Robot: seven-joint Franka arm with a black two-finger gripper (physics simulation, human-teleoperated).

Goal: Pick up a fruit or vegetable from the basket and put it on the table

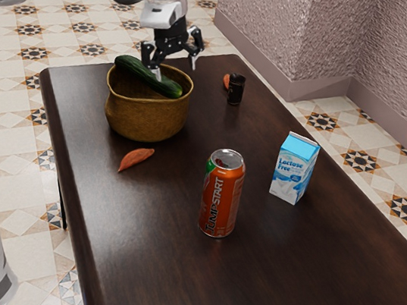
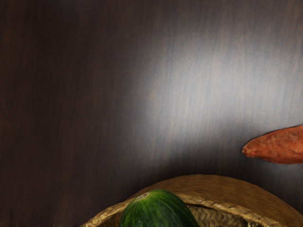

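My gripper (image 1: 174, 66) stands open at the basket's rim on the exterior view's right, one finger overlapping the cucumber in that view and the other outside the rim. No object is held between the fingers. The dark green cucumber (image 1: 148, 76) lies tilted in the woven tan basket (image 1: 150, 120), one end resting up over the rim. In the wrist view, the rounded end of the cucumber (image 2: 158, 210) rises inside the basket (image 2: 213, 187), close under the hand. The basket's deeper inside is hidden.
An orange-red sweet potato (image 1: 136, 159), also a sweet potato (image 2: 279, 145) in the wrist view, lies beside the basket. On the dark table (image 1: 161, 281) stand an orange can (image 1: 222, 194), a milk carton (image 1: 295, 168) and a small dark jar (image 1: 236, 88), with a reddish piece (image 1: 227, 81) behind it.
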